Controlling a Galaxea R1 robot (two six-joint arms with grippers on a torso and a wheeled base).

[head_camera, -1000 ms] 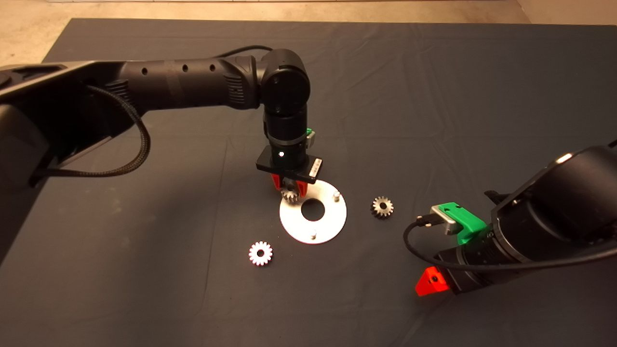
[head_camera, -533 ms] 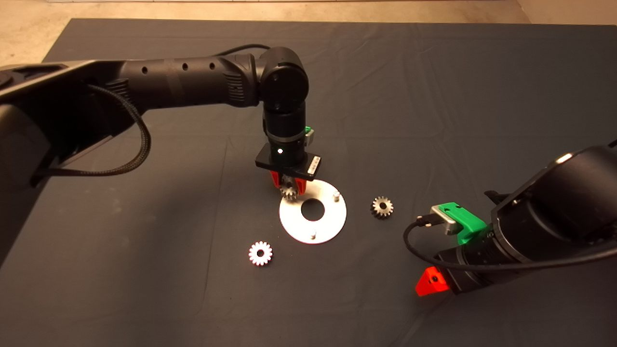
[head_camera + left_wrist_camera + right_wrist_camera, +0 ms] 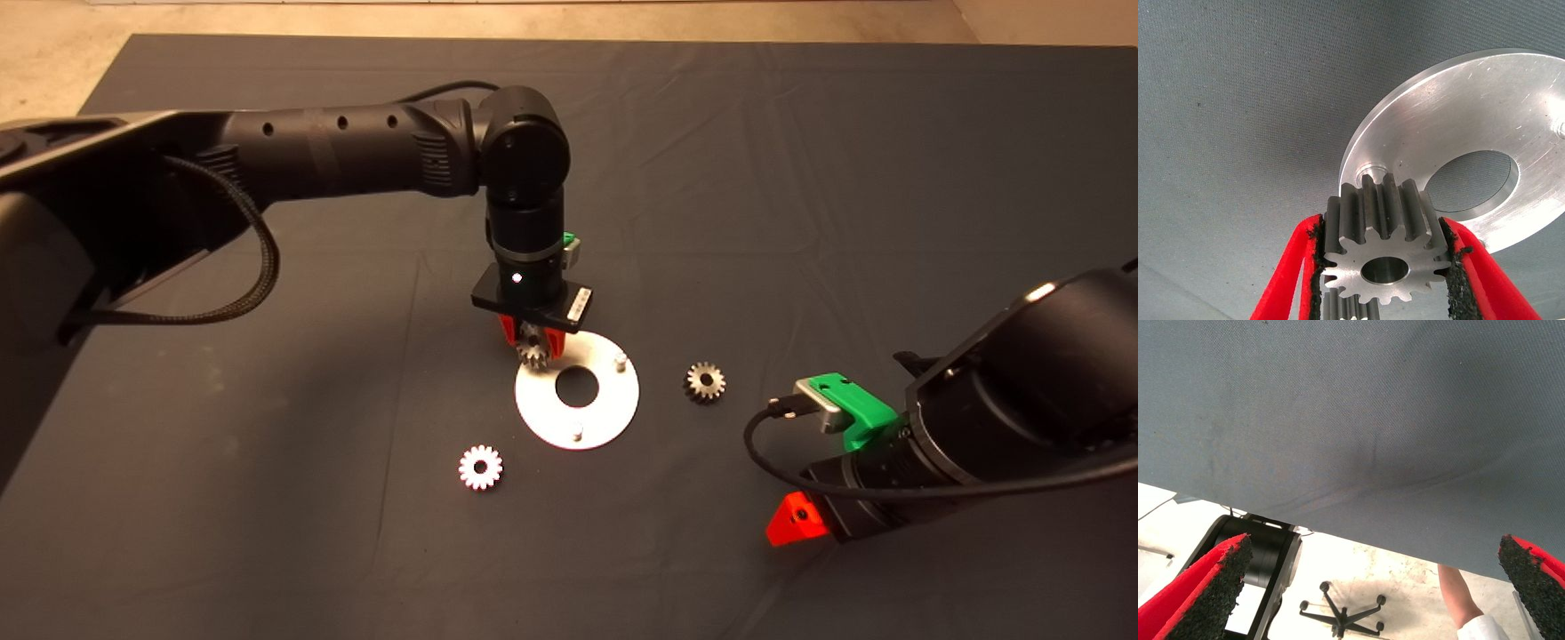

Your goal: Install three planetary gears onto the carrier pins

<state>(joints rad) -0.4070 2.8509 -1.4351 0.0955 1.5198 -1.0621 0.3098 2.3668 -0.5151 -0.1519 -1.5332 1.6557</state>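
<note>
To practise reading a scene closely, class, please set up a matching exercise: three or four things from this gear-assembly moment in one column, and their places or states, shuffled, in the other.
Things:
1. left pincer
2. bright gear
3. darker gear
4. right pincer

States:
A. lying on the mat to the right of the white disc
B. open, parked at the mat's edge
C. lying on the mat in front of the disc, to its left
D. shut on a gear above the disc's edge

Pairs: 1-D, 2-C, 3-A, 4-B

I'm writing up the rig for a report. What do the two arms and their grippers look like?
Both arms are black, tubular, with rounded joints. The left arm has small round holes along it and a braided black cable looping below. The left gripper has red fingers with black pads under a black plate bearing a white label. The right gripper has a green mount and a black cable.
</note>
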